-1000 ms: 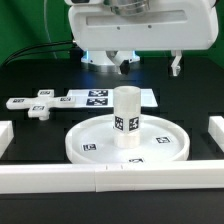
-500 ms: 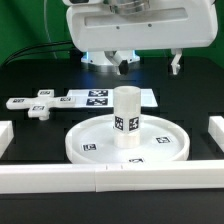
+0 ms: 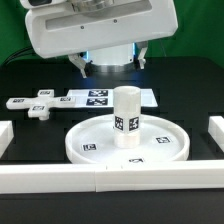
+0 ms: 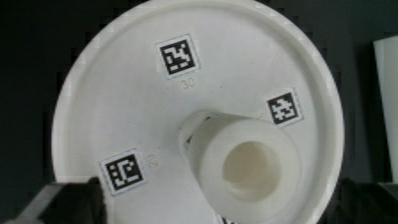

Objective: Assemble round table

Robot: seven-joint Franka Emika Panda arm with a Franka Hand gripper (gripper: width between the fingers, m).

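Observation:
The white round disc (image 3: 126,146) lies flat on the black table, rim up, with tags on its face. The short cylinder leg (image 3: 126,118) stands upright on its central hub. The small flat base piece (image 3: 36,104) lies apart at the exterior view's left. My gripper (image 3: 111,63) hangs above and behind the disc, open and empty, touching nothing. The wrist view looks down on the disc (image 4: 160,110) and into the hollow top of the leg (image 4: 249,168). Two dark fingers show at the picture's edge.
The marker board (image 3: 100,98) lies flat behind the disc. White border rails run along the front (image 3: 110,181), the exterior view's left (image 3: 5,133) and right (image 3: 215,133). A green backdrop stands behind the table.
The arm's white housing has swung toward the exterior view's left, and the fingers below it have shifted with it. The disc, leg and base piece have not moved.

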